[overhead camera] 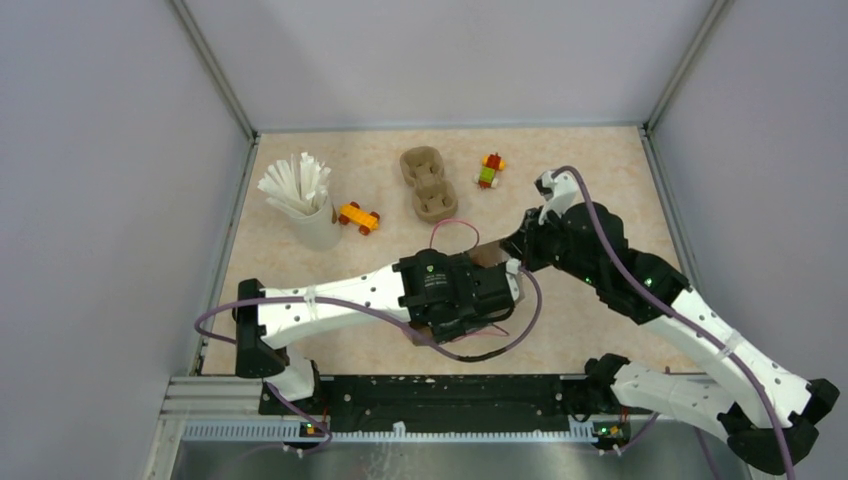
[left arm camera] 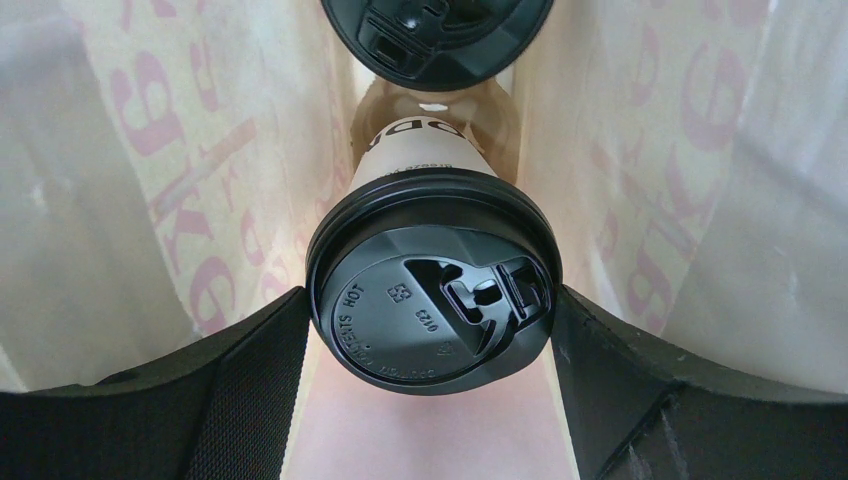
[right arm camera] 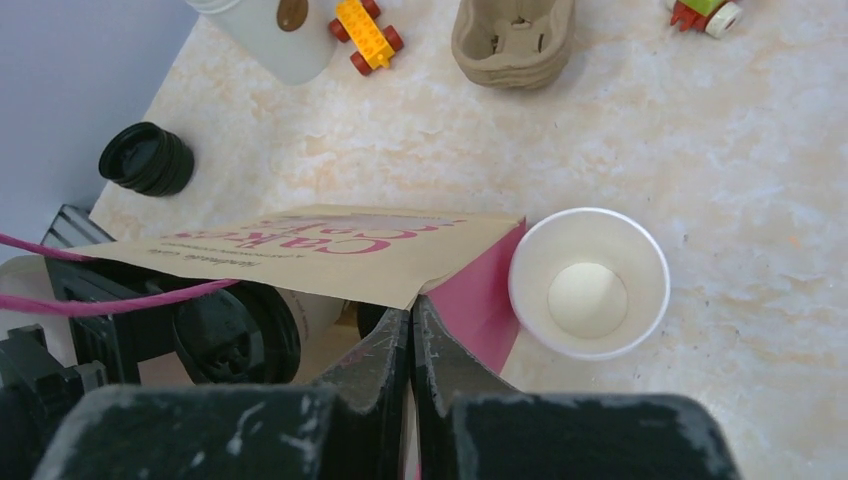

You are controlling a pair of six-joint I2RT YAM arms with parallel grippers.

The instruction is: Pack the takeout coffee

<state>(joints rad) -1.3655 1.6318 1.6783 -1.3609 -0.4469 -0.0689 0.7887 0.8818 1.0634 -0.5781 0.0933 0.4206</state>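
My left gripper reaches inside a beige paper bag with pink print. It is shut on a takeout coffee cup with a black lid, fingers against both sides of the lid. A second lidded cup sits deeper in the bag. My right gripper is shut on the bag's open edge. An open, lidless white cup stands just right of the bag. In the top view both grippers meet at the table's middle, over the bag.
A stack of black lids lies left of the bag. At the back stand the beige cup with white sticks, a yellow toy car, the brown pulp tray and a small toy. The bag's pink handle loops up.
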